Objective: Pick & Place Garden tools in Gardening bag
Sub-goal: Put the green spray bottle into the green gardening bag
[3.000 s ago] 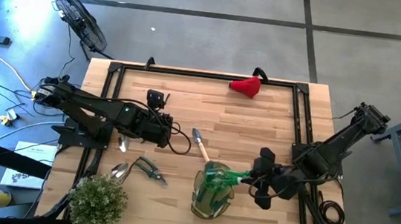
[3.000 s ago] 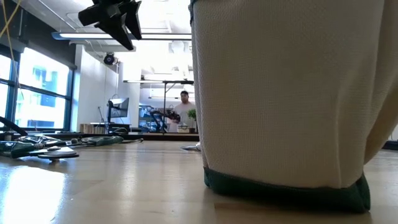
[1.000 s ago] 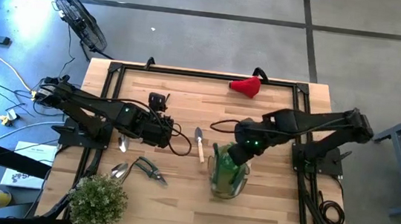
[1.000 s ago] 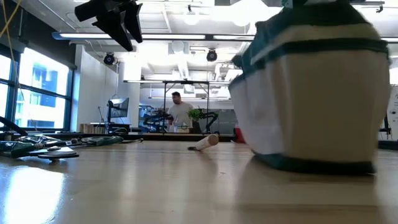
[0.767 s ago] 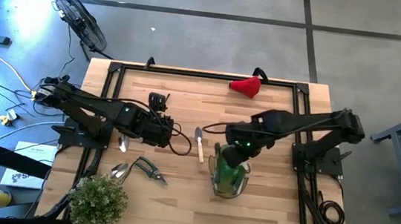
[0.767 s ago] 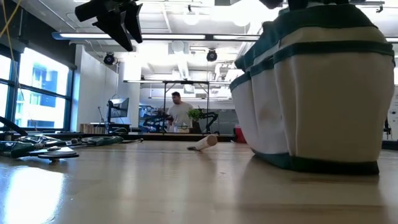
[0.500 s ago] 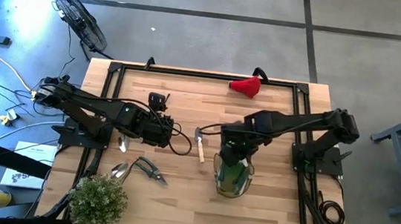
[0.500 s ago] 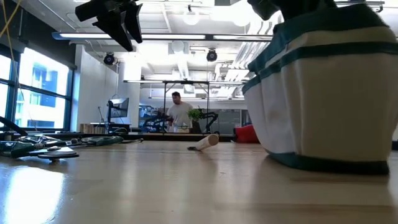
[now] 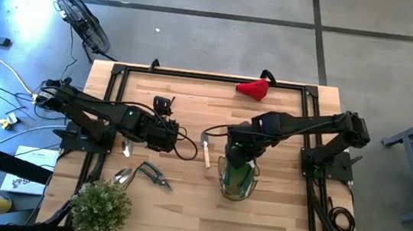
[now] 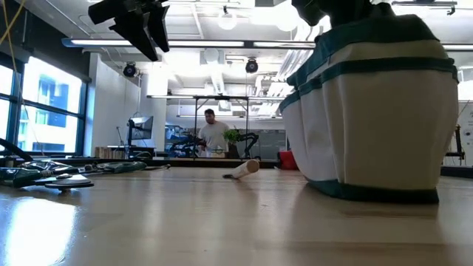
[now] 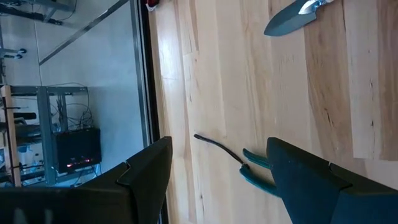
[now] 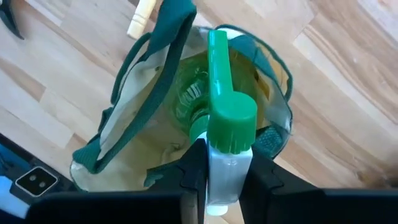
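Over gardening bag (image 12: pixel 124 134), right gripper (image 12: pixel 225 165) clamping green spray bottle (image 12: pixel 227 118), no legible writing

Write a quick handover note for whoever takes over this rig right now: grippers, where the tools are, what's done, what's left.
Right gripper: shut on the green spray bottle, held over the gardening bag mouth, not released.
Left gripper: open, empty, at table left-centre.
On the table: trowel beside the bag, pruners, silver scoops at front left, red piece at the far edge.
Left: release the bottle, bag the rest.
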Available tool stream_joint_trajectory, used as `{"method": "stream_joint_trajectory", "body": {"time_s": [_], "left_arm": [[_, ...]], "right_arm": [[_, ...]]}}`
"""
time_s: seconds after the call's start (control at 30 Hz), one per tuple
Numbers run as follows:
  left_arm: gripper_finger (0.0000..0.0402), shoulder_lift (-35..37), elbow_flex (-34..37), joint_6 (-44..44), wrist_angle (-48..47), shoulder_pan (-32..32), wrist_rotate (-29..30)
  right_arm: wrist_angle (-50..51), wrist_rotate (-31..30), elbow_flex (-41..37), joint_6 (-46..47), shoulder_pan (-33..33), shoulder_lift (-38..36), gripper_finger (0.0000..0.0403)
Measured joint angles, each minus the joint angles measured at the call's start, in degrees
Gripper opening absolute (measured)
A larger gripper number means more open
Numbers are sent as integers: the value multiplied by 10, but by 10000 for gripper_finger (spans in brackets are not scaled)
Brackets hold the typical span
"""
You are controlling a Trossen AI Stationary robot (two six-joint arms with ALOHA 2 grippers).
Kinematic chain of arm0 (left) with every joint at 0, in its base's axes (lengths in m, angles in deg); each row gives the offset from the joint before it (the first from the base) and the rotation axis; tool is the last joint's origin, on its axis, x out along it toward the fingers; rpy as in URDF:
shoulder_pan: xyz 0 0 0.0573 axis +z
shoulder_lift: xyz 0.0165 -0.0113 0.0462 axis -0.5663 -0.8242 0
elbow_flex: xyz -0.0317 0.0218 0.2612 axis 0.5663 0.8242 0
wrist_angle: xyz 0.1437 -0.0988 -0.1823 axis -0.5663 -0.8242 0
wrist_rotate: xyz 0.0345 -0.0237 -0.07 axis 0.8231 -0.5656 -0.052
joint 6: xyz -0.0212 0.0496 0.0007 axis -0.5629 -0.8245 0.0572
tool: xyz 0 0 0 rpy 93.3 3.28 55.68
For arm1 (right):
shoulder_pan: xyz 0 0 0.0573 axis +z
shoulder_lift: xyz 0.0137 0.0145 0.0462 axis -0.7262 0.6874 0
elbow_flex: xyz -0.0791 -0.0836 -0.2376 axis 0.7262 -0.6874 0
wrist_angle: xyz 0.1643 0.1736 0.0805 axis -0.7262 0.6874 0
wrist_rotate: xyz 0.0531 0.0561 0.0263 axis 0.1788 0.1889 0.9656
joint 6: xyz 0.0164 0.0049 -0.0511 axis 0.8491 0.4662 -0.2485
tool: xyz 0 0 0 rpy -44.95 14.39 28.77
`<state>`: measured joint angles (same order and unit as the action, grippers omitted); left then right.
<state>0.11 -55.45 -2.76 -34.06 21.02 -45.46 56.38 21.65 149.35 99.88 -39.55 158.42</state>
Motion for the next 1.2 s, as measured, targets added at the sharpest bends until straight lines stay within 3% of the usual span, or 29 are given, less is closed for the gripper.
{"method": "stream_joint_trajectory", "body": {"time_s": [1.2], "left_arm": [[253, 0, 0, 10, -1, 0, -32]], "right_arm": [[-2, 6, 0, 2, -37, -1, 62]]}}
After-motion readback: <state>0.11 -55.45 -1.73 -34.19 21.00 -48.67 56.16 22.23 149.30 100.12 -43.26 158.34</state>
